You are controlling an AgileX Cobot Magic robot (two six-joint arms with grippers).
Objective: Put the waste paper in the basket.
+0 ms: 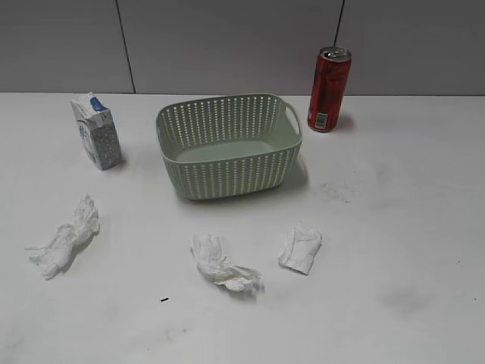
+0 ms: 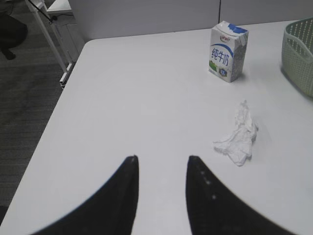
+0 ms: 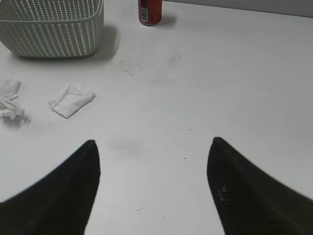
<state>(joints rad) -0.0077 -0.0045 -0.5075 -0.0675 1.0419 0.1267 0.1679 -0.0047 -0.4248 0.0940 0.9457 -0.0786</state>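
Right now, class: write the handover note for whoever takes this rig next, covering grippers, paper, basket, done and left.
Left gripper: open, empty, above the table's left side.
Right gripper: open, empty, above the table.
Basket: empty, mid-table.
Waste paper: left wad, middle wad, right wad, all on the table in front of the basket.
Done: nothing.
Left: all three wads.

From my left wrist camera, the basket (image 2: 299, 54) is cut off by the right edge. My right wrist view crops the red can (image 3: 149, 11) beside the basket; neither arm appears in the exterior view.
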